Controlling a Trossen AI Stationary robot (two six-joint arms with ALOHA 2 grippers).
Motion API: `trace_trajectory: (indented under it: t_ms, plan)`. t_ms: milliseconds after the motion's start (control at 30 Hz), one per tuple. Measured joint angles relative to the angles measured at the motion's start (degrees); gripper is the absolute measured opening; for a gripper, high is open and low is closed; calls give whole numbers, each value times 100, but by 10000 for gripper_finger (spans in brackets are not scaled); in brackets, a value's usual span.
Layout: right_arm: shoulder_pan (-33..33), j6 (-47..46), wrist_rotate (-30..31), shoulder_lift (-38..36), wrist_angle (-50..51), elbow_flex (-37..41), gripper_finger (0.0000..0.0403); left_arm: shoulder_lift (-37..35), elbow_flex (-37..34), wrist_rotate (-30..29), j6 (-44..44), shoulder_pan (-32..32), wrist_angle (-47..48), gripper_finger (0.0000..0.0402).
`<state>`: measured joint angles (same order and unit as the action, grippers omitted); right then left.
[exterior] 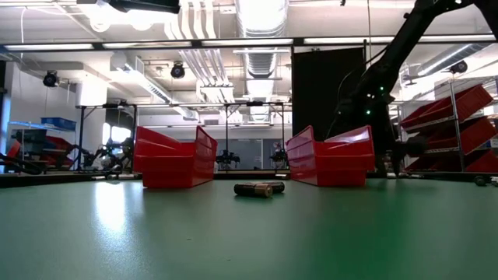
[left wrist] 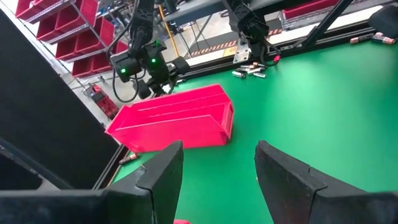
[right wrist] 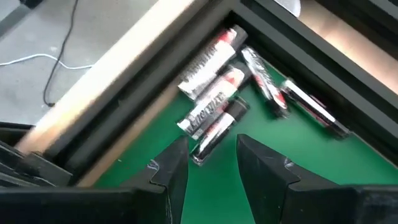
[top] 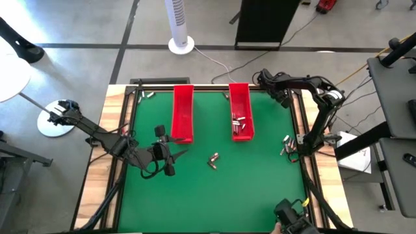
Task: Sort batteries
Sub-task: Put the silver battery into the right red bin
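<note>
1. Two red trays stand on the green table [top: 214,201] near its far edge: the left tray [top: 182,113] and the right tray [top: 241,110], set parallel with a lane of bare mat between them.
2. Several batteries [top: 240,122] lie inside the right tray, toward its near end.
3. A small battery pair [top: 213,159] lies on open mat in front of the trays, apart from both; the low view shows it [exterior: 259,189] lying flat between the two tray fronts.
4. The left gripper [top: 177,155] is over the mat near the left tray's near end. Its fingers [left wrist: 163,177] are spread with nothing between them; the left wrist view shows only bare mat in the gap.
5. The right gripper [top: 288,146] is at the table's right edge, beside the black frame rail [top: 300,123].
6. The right wrist view shows a battery cluster [right wrist: 214,102] lying against the inner corner of the frame, some touching one another.
7. The right gripper's fingers [right wrist: 173,167] are parted on either side of the end of one battery in that cluster; contact with it cannot be determined.
8. A few more batteries [top: 149,95] lie at the far left corner, against the rail.
9. The widest clear area is the near half of the mat.
</note>
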<state>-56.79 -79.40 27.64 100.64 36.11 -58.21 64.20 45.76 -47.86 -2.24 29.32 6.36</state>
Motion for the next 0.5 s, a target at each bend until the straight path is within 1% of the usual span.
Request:
trace_trajectory:
  t_ms: [67,233,300,400,500]
  plan:
    - [49,-135,1,8,174,50,129,0,0,0,0,0,16,180]
    - [149,-78,-5,16,178,91,122,2,-2,0,0,0,17,180]
    - [213,-212,-39,14,269,116,118,2,-2,0,0,0,16,180]
    - [331,-451,38,-9,476,196,112,2,-2,0,0,0,17,180]
    - [372,-478,131,-30,528,297,107,2,-2,0,3,1,18,180]
